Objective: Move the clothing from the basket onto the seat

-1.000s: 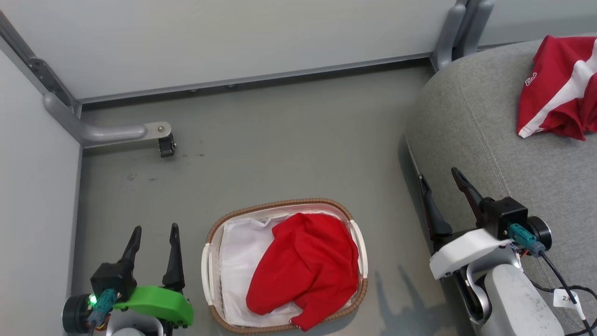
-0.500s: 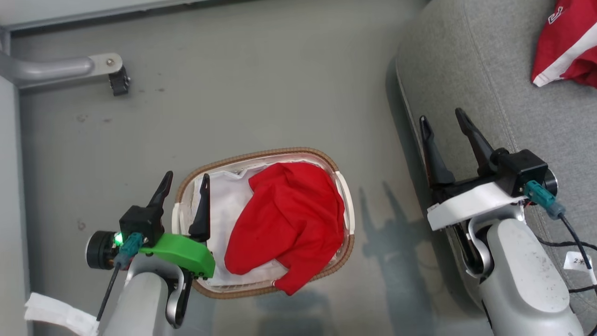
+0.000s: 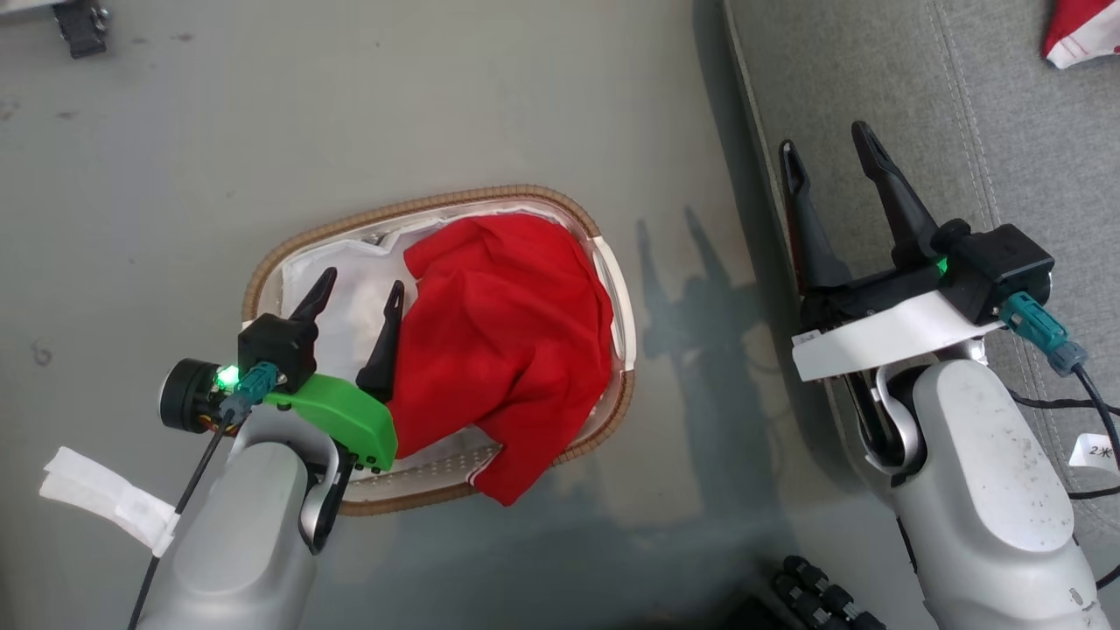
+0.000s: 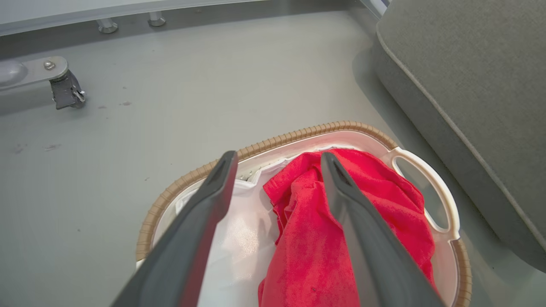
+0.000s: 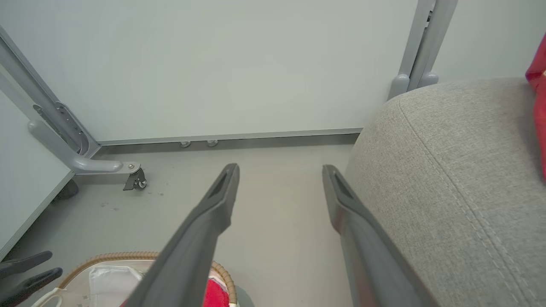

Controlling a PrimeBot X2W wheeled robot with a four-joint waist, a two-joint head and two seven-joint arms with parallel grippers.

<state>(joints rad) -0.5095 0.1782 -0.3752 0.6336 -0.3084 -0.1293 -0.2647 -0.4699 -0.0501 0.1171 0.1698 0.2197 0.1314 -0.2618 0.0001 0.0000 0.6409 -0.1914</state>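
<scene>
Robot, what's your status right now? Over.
Left tool open above basket. Right tool open by seat. Red garment in basket, not gripped. Nothing in the way.

Seat's red clothing is cropped at the corner.

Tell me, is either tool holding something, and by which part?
Nothing is held. The left tool is open over the basket beside the red garment; the right tool is open too.

the clothing lies in the basket, left of the seat.
</scene>
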